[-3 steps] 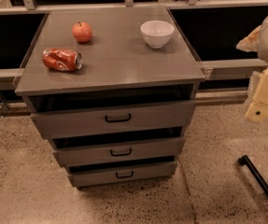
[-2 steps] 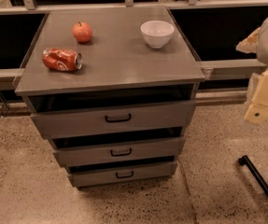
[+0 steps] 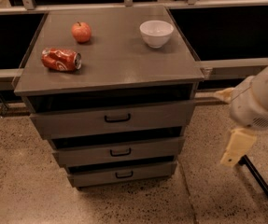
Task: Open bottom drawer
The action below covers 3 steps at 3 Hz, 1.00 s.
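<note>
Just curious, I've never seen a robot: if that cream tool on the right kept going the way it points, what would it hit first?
Probably the speckled floor: the tool hangs right of the cabinet, pointing down, not toward the bottom drawer. Depth is unclear.

- Bottom drawer (image 3: 94, 177): grey wood, narrowest and shortest front of the 3, lowest on the cabinet, just above the floor.
- Small black loop handle (image 3: 124, 174), centred on the front, horiz.
- Front upright, looks pushed in; dark gap along its top edge.
- Gripper (image 3: 236, 147): far right, well apart from the drawer, not touching.
</note>
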Motion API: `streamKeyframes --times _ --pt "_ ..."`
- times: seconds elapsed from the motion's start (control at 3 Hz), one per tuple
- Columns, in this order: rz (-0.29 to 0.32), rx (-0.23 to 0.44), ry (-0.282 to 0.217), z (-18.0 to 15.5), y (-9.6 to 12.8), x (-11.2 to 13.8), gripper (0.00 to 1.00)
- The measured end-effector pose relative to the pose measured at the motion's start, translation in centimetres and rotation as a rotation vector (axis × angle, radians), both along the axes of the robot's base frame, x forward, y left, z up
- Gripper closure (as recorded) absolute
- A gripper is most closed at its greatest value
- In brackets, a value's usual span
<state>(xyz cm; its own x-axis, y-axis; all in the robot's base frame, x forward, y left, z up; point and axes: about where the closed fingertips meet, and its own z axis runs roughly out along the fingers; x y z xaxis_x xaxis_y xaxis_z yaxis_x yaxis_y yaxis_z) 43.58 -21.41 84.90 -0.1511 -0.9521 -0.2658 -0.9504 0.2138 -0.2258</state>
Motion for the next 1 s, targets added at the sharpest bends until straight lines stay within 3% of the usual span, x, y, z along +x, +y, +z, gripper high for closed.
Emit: streamKeyframes --times 0.33,0.67,1.0 --pt "0.056 -0.008 0.000 -4.6 1.1 -0.8 0.00" --pt "0.057 -0.009 -0.001 -5.0 1.2 -0.9 0.00" --pt "0.121 0.027 -0.026 -5.5 2.6 -0.3 0.00"
